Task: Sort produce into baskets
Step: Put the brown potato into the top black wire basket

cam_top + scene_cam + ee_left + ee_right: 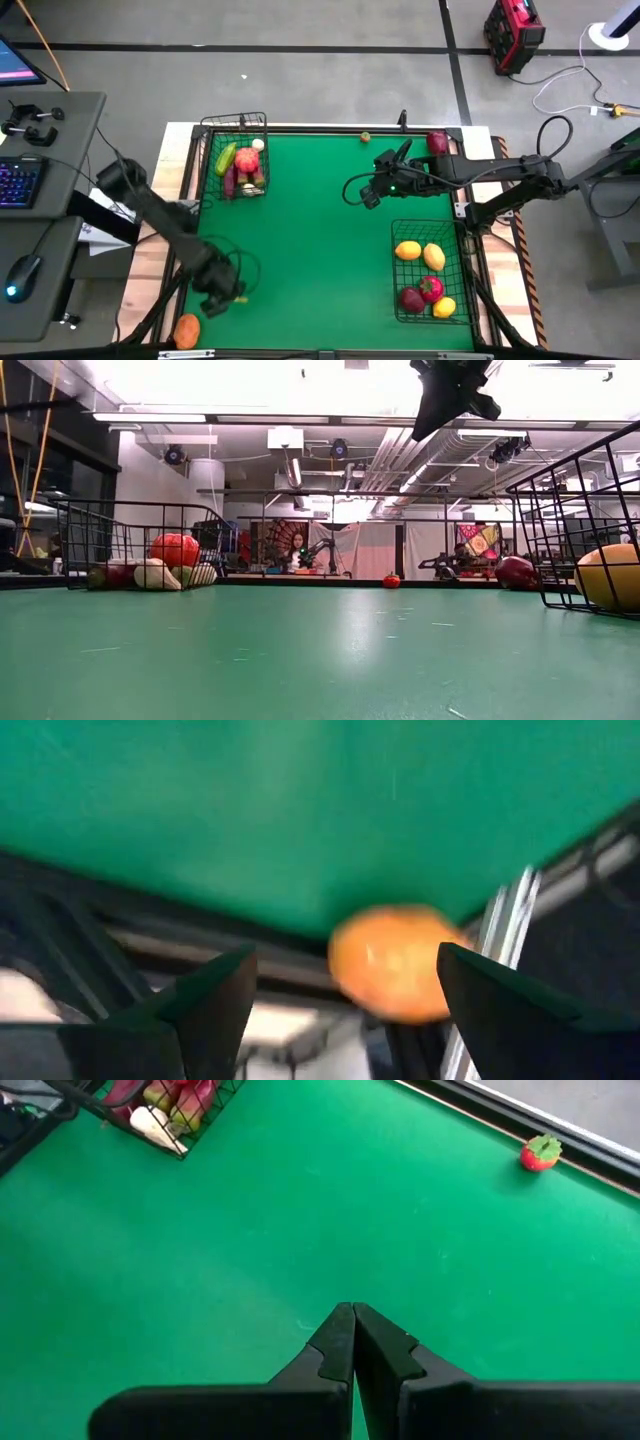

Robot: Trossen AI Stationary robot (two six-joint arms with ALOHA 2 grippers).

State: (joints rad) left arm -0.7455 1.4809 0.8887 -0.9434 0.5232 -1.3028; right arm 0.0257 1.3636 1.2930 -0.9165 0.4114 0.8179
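Observation:
An orange fruit point(186, 330) lies at the table's near left corner, just off the green mat; in the left wrist view it point(395, 962) shows beyond my open left gripper point(345, 965), which hovers near it point(218, 297) without touching. My right gripper point(366, 192) is shut and empty above the mat's middle right point(352, 1320). The smaller basket point(236, 156) at the far left holds red, green and white produce. The larger basket point(431, 272) at the near right holds yellow and red produce. A small red fruit point(365, 137) and a dark red one point(437, 142) lie by the far edge.
The mat's middle point(310, 230) is bare green. In the low view the smaller basket point(140, 546) stands at the left and the larger one point(585, 525) at the right. A desk with a keyboard point(20, 182) and mouse stands left of the table. People sit in the room behind.

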